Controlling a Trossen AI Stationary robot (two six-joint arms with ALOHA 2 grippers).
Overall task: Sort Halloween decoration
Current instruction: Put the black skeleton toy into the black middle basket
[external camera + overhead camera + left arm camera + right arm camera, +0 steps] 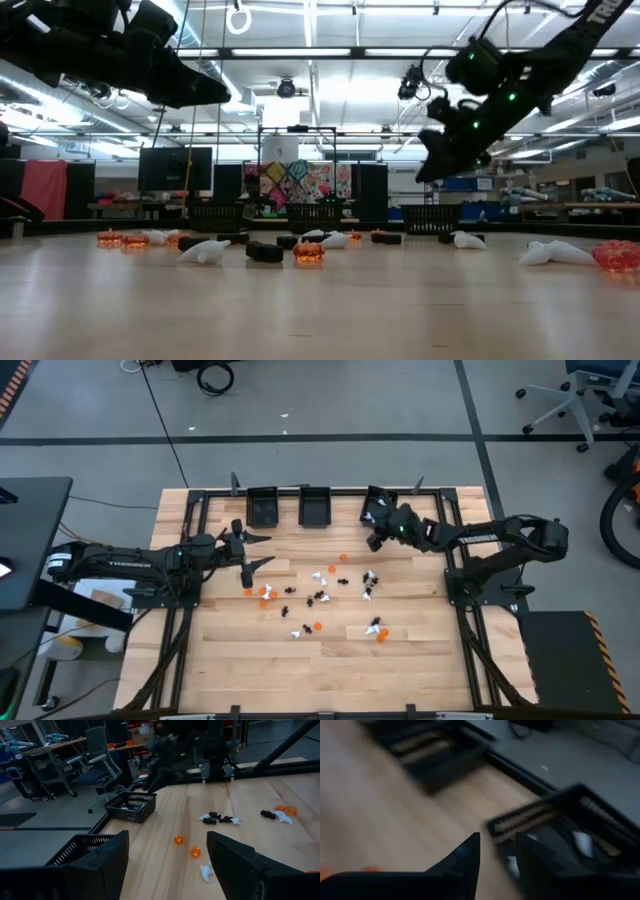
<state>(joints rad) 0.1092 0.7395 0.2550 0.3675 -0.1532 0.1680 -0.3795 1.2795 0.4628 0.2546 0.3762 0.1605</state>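
Nearest the low camera lie a white trinket (pixel 205 251), a black one (pixel 265 252) and a translucent orange pumpkin (pixel 308 252), all flat on the wooden worktop (pixel 320 310). They belong to the Halloween decoration (pixel 320 595) — a loose scatter of tiny orange, black and white pieces spread over the middle of the worktop, each far smaller than a gripper. From above, the white ones look like small pointed shapes, the black ones like dark clumps, the orange ones like round dots. Some touch in little clusters; others lie singly. One white piece and two orange ones sit at the near right edge of the scatter.

Three black mesh bins stand along the far edge: the left bin (pixel 262 506), the middle bin (pixel 316 506) and the right bin (pixel 377 503).

On the left, the left gripper (pixel 256 550) hangs above the worktop just beside the scatter's left edge, its jaws spread wide with nothing between them. Its wrist view looks between both fingers (pixel 107 857) toward two orange pieces and a white one.

Over by the far edge, the right gripper (pixel 372 520) hangs at the right bin, raised off the worktop. Its jaws stand narrowly apart — the wrist view shows a slim gap with nothing in it, and the bin's mesh wall just beyond the fingertips (pixel 470 851).
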